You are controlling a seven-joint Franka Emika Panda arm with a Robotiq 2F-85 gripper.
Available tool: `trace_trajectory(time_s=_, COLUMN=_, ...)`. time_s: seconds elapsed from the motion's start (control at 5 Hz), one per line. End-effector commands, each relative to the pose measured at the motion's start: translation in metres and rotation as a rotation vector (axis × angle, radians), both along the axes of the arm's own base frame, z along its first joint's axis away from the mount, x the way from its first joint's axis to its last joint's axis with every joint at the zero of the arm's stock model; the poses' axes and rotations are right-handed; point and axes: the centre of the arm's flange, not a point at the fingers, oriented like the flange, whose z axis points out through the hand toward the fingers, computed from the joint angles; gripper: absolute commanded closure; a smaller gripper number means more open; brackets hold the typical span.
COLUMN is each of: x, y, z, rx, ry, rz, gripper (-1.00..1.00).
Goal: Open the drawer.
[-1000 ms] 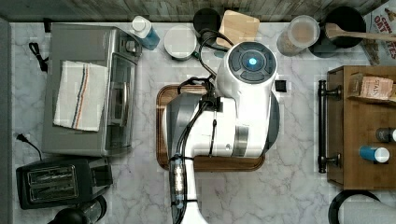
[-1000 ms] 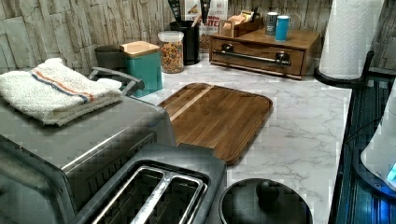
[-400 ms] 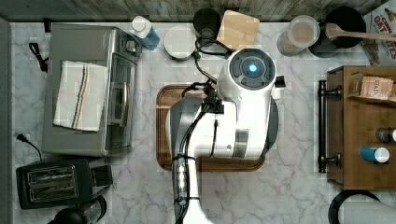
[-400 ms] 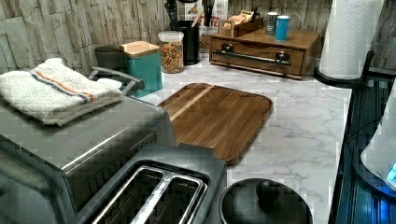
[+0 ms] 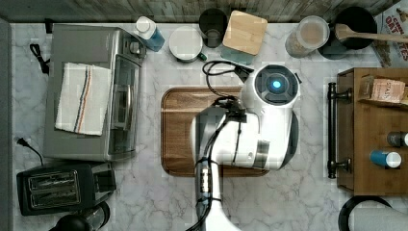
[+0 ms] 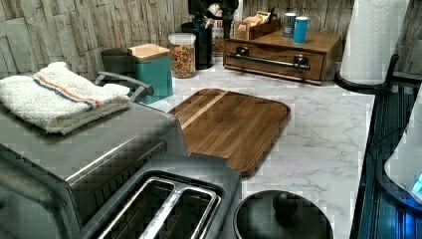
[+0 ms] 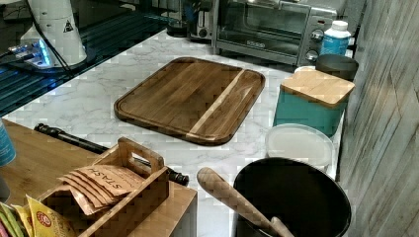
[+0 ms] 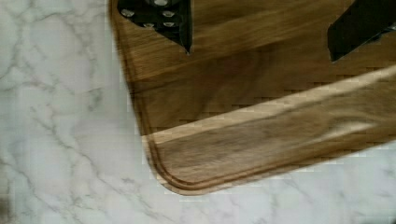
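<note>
- The drawer [image 6: 272, 59] is shut, its front flush with the wooden box that holds it, at the far end of the marble table [image 6: 318, 134] in the left view.
- A long black bar handle [image 5: 332, 130] runs across the drawer front; in the top view it sits at the top view's right, facing the arm.
- The claw [image 8: 261, 28] hangs above a rounded corner of the wooden board [image 8: 261, 130], its two dark fingers [image 8: 161, 18] spread wide apart with nothing between them.
- The white arm [image 5: 260, 130] covers the right half of the board in the top view, well apart from the handle.
- A blue cup [image 6: 300, 29] stands on top of the box.
- A folded towel [image 5: 82, 98] lies on the toaster oven [image 5: 122, 110].
</note>
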Motion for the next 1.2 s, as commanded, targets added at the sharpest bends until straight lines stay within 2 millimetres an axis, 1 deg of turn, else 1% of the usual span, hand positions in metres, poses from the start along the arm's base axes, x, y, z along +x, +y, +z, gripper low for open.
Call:
trace_trajectory(time_s=0.2, x=-0.019, y=-0.14, z=-0.013, rx=-0.119, ry=-0.136, rz=-0.013, gripper=-1.0)
trace_trajectory(time_s=0.4, x=-0.017, y=-0.159, z=-0.025, rx=-0.184, ry=-0.134, rz=0.059, gripper=-1.0)
trace_trajectory(time_s=0.6, x=-0.02, y=-0.183, z=-0.037, rx=-0.226, ry=-0.128, rz=0.145, gripper=-1.0)
trace_trajectory(time_s=0.8, x=-0.03, y=-0.203, z=-0.048, rx=-0.26, ry=-0.123, rz=0.219, gripper=-1.0)
trace_trajectory(time_s=1.0, x=-0.033, y=-0.214, z=-0.055, rx=-0.259, ry=-0.089, rz=0.24, gripper=-1.0)
trace_trajectory(time_s=1.2, x=-0.035, y=-0.218, z=-0.065, rx=-0.246, ry=-0.118, rz=0.239, gripper=-1.0)
